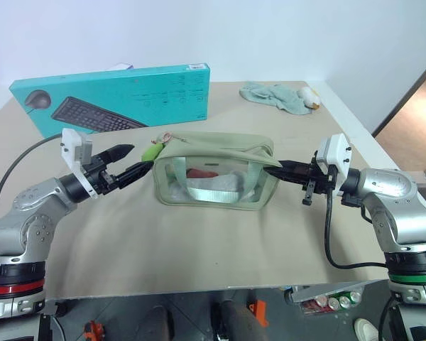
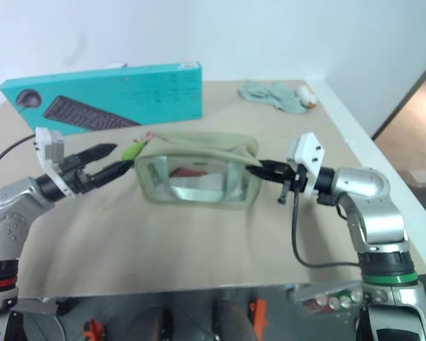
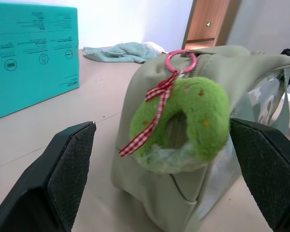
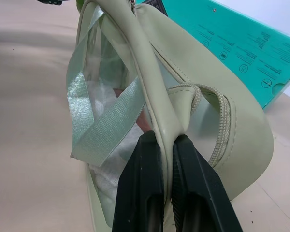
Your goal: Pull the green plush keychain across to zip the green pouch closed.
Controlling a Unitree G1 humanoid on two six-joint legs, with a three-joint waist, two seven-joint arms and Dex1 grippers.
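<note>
Left gripper gapes around keychain; right gripper pinches pouch.

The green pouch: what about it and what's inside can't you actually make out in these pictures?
- Contents of the green pouch: a reddish shape behind the clear window, left eye view; strap and glare blur it.
- Zipper slider: left wrist view, hidden behind the green plush keychain.
- Pouch end seam: right wrist view, covered by the right gripper.
- Printing on the keyboard box: too small.

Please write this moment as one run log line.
left gripper: open, flanking lime-green fuzzy plush keychain | right gripper: shut on sage-green fabric pouch end | zip: not closed
</note>
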